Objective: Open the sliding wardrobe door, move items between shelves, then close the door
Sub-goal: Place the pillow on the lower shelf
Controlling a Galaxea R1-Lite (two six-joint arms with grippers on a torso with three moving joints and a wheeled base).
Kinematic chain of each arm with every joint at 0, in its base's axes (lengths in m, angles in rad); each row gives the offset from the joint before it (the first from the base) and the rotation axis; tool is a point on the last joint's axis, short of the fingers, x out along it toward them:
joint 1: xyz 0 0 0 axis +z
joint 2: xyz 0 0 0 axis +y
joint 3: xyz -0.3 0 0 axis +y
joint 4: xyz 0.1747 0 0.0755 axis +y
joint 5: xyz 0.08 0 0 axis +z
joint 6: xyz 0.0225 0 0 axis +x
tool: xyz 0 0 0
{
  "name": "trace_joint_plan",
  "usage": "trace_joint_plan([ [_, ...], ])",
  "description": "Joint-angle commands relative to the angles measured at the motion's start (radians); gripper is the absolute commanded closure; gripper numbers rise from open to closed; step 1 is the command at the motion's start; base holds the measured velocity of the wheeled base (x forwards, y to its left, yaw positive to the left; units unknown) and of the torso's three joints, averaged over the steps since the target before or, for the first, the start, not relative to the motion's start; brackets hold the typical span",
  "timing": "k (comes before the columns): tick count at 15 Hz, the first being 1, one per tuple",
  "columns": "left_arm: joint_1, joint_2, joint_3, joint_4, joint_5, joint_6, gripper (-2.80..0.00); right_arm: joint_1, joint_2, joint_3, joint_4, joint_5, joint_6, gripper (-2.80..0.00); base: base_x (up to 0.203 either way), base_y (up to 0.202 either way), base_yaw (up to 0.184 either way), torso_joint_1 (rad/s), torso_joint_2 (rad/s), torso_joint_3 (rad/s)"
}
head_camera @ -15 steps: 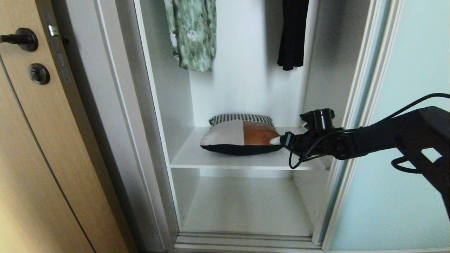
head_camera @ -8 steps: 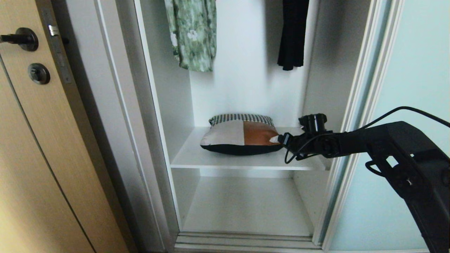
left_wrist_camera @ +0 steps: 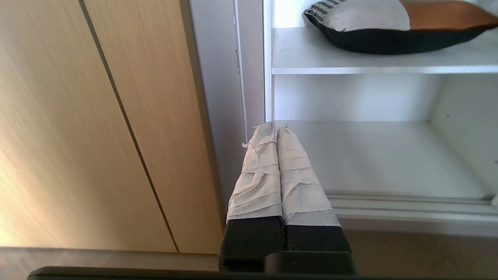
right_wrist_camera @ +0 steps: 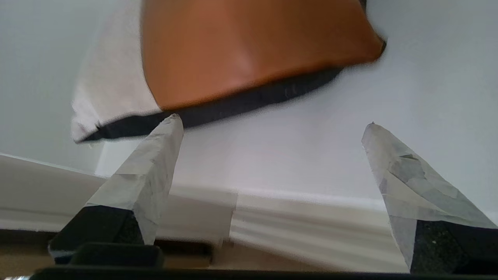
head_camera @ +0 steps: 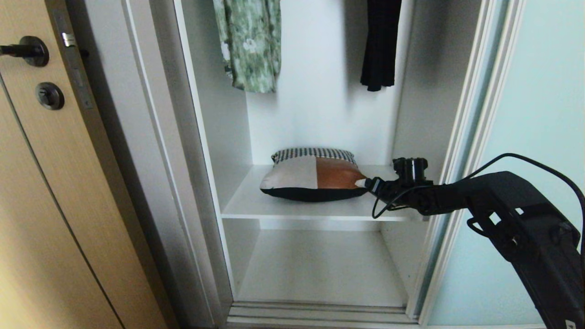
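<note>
Since a second ago the right arm has sunk and drawn back slightly, its right gripper now just off the corner of the soft patchwork bundle of black, rust-orange and white fabric, which lies on the upper white shelf. To the right stands the frosted pale blue-green sliding door.

From the left wrist, the left gripper hangs low before the lower shelf, taped fingers pressed together.

From the right wrist, both taped fingers stand wide apart, holding nothing; the bundle lies just beyond them.

No writing is legible.
</note>
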Motion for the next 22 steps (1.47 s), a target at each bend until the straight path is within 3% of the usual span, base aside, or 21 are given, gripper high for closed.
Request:
trace_joint_plan([
  [1, 0.000, 0.000, 0.005, -0.002, -0.001, 0.036, 0.00, 0.002, 0.042, -0.008, -0.098, 0.006, -0.001, -2.80, 0.000, 0.000, 0.000, 0.000, 0.00, 0.000],
  [6, 0.000, 0.000, 0.005, -0.007, -0.003, 0.027, 0.00, 0.001, 0.069, -0.011, -0.181, 0.035, -0.038, -2.80, 0.000, 0.000, 0.000, 0.000, 0.00, 0.000],
  [15, 0.000, 0.000, 0.007, -0.008, -0.003, 0.028, 0.00, -0.044, 0.075, -0.021, -0.189, 0.088, -0.043, -2.80, 0.000, 0.000, 0.000, 0.000, 0.00, 0.000],
  [22, 0.000, 0.000, 0.011, -0.021, -0.004, 0.027, 0.00, -0.044, 0.088, -0.021, -0.191, 0.086, -0.041, -2.80, 0.000, 0.000, 0.000, 0.000, 0.00, 0.000],
])
